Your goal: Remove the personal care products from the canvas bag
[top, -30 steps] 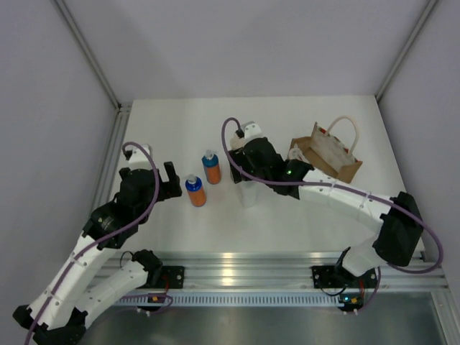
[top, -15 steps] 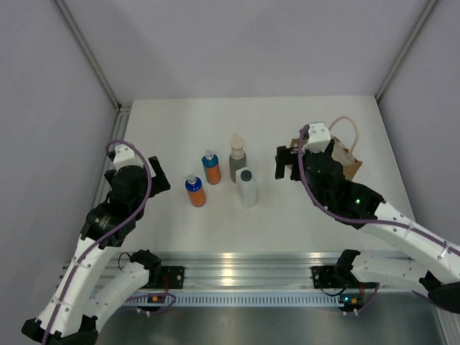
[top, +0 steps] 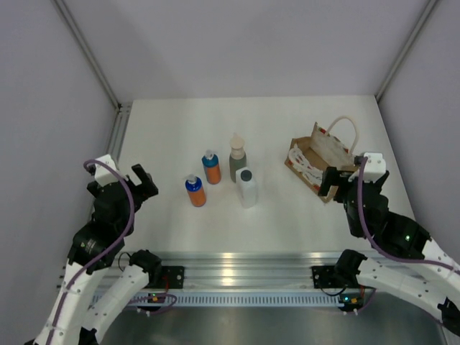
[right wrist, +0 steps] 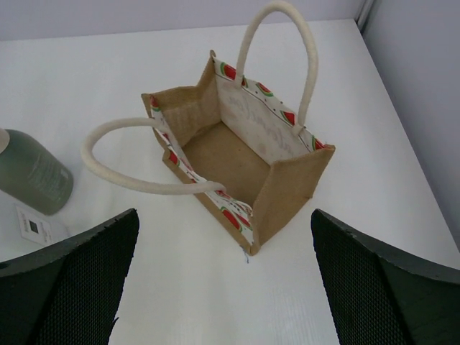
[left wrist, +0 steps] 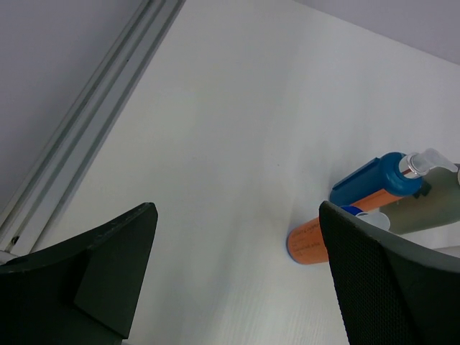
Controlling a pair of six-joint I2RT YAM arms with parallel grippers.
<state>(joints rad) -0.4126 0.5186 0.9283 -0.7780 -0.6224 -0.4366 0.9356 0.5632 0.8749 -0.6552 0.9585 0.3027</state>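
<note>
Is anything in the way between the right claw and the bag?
No, nothing visible. The open right gripper faces the canvas bag across bare table. The bag looks empty, and all four bottles stand on the table.

Nothing can be read: the white bottle (right wrist: 29, 224) bears a small label (right wrist: 33, 227) with a dark square, perhaps a code; an orange bottle (left wrist: 310, 243) shows illegibly tiny print

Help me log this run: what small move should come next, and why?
Probably none beyond parking both arms: the canvas bag looks empty inside, the orange bottles, grey-green bottle and white bottle stand on the table, and the left gripper and right gripper are open, holding nothing.
</note>
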